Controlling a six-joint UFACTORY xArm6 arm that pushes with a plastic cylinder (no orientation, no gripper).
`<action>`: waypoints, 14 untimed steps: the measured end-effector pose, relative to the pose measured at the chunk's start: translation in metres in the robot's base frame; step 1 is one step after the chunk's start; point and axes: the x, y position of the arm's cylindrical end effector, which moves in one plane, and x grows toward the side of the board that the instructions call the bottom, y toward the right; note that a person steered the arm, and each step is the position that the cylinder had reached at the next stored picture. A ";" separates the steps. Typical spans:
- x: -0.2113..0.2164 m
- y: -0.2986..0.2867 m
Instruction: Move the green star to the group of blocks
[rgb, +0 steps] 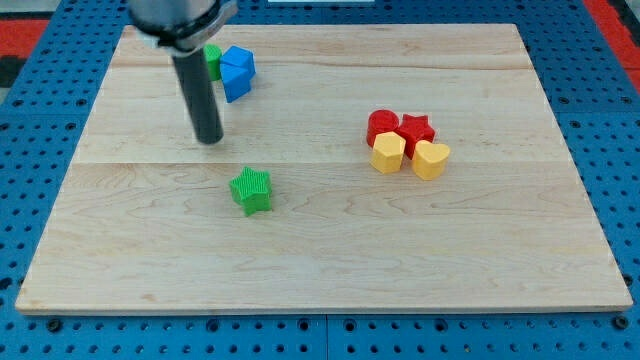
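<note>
A pale wooden table (330, 250) made of joined planks lies on a blue pegboard (30, 120) dotted with holes. A strip of red mesh (25, 30) shows at the view's top left corner.

The green star (251, 190) sits left of the board's middle. My tip (209, 139), the end of a dark upright rod, rests above and left of the star, near it but apart. There is no gripper on this arm, so nothing spreads or pinches.

Well to the right of the star, slightly higher, four blocks touch in a cluster: a red cylinder (381, 126), a red star (417, 129), a yellow hexagon (388, 153) and a yellow heart (431, 159).

Far above the star, a blue block (237, 72) touches a green block (213, 60) partly hidden behind the rod.
</note>
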 end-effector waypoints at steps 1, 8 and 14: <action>0.055 -0.004; 0.024 0.093; -0.056 0.135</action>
